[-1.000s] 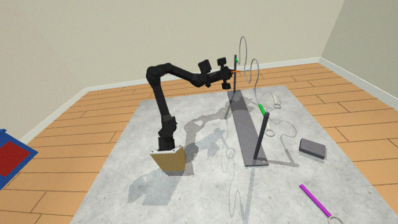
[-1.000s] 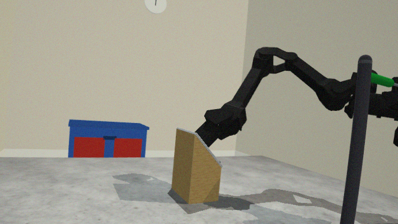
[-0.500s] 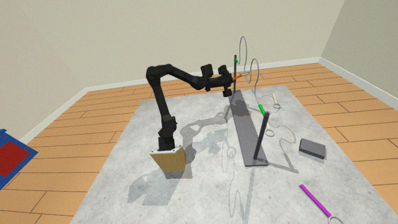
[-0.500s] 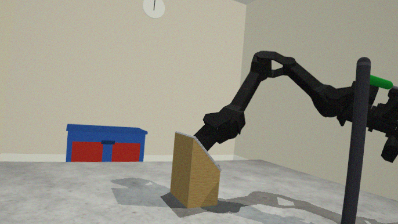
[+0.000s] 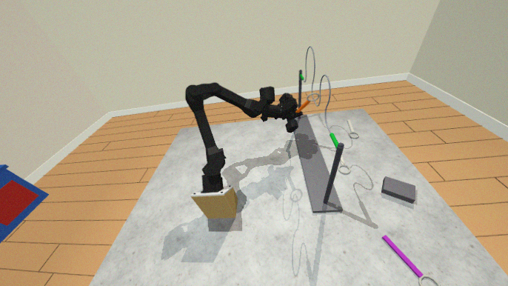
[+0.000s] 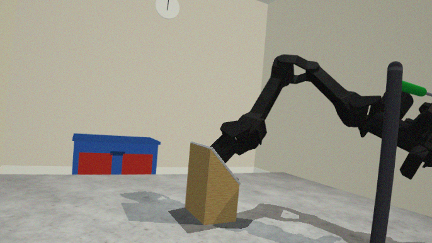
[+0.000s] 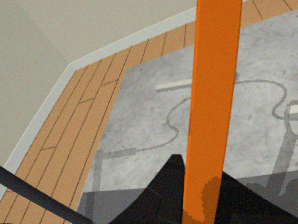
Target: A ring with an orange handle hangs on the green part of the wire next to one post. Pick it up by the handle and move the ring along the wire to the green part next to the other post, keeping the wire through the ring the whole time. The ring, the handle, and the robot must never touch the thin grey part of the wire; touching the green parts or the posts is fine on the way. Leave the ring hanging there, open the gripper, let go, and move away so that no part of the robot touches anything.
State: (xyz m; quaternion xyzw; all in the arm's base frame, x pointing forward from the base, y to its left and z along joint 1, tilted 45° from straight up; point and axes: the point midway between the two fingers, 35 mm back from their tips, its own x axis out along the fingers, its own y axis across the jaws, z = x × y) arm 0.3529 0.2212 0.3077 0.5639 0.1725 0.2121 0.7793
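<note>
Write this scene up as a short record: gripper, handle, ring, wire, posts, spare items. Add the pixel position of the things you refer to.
gripper: shut on the handle [image 5: 303, 107] [image 7: 214, 100]
handle: orange, slanting up toward the ring
ring [image 5: 308, 97]: at the wire's grey part, between the two green parts; clearance cannot be told
wire [image 5: 315, 61]: grey, looping, green part at each end
near post [image 5: 334, 172] [image 6: 388, 138]: upright, beside a green part [image 5: 334, 140] [image 6: 414, 88]
far post [image 5: 300, 89]: upright, beside the other green part [image 5: 302, 77]
spare items: purple stick [image 5: 401, 255], dark block [image 5: 399, 190]
release: not yet done
</note>
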